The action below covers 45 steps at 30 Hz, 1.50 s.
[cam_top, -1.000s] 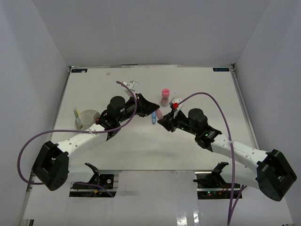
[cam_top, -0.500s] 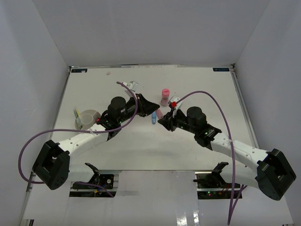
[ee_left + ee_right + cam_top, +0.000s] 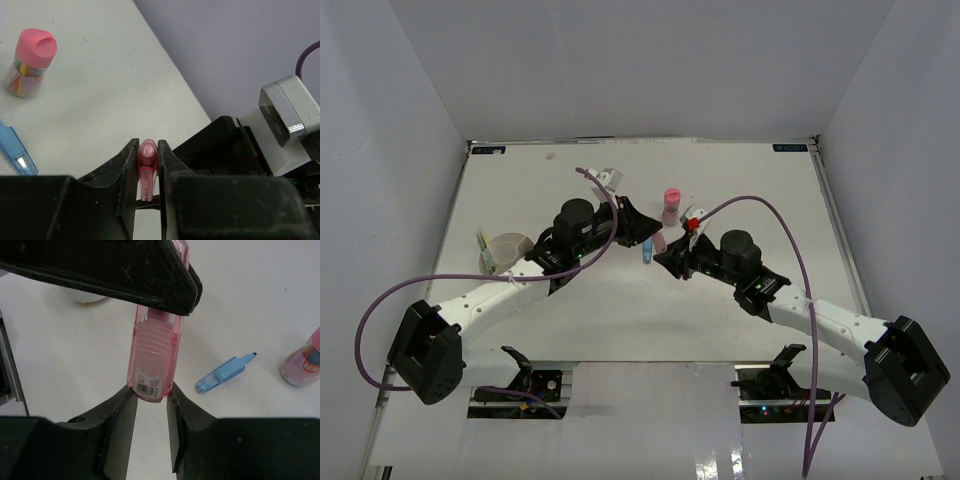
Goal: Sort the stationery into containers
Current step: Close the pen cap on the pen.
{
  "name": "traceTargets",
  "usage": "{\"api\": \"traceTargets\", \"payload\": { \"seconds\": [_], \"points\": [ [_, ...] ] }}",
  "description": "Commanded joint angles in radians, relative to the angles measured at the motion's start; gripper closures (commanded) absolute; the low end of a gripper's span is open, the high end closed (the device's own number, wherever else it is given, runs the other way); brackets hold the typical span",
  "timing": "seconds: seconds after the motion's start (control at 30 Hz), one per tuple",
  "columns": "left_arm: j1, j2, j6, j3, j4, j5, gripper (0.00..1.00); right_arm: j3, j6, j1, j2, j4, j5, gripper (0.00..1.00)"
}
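Note:
A translucent pink highlighter (image 3: pixel 154 350) hangs above the table between both grippers. My left gripper (image 3: pixel 148 150) is shut on one end of the highlighter (image 3: pixel 147 156). My right gripper (image 3: pixel 151 392) has its fingertips against both sides of the barcode end. In the top view the left gripper (image 3: pixel 645 228) and right gripper (image 3: pixel 666 256) meet at mid-table, and only a sliver of the highlighter (image 3: pixel 658 243) shows. A blue pen (image 3: pixel 646 252) lies beneath them. The pink stubby cylinder (image 3: pixel 671 205) stands behind. The white cup (image 3: pixel 517 243) sits at the left.
A green highlighter (image 3: pixel 486 246) leans at the cup's left side. The blue pen (image 3: pixel 222 376) and pink cylinder (image 3: pixel 305 362) lie beneath and behind the grippers. Purple cables arc over both arms. White walls enclose the table.
Both grippers stay joined at the pink highlighter. The left wrist has edged slightly toward the back, and the right gripper has barely moved.

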Motion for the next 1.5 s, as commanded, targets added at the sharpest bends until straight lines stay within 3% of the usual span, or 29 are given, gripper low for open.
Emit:
{"api": "traceTargets", "payload": {
  "seconds": [0.0,0.53,1.1,1.47],
  "points": [
    [-0.076,0.023,-0.055,-0.032,-0.111,0.157,1.0,0.039,-0.002,0.012,-0.048,0.315,-0.04,0.64],
    [-0.029,0.037,-0.147,-0.103,0.005,0.208,1.0,-0.021,-0.013,0.012,-0.091,0.265,0.005,0.55],
    [-0.013,0.028,-0.036,-0.057,-0.157,0.297,1.0,-0.015,-0.054,0.01,-0.112,0.2,0.029,0.47],
    [0.013,0.003,-0.054,-0.058,-0.15,0.286,1.0,-0.014,-0.056,0.01,-0.102,0.166,0.025,0.31]
  ]
}}
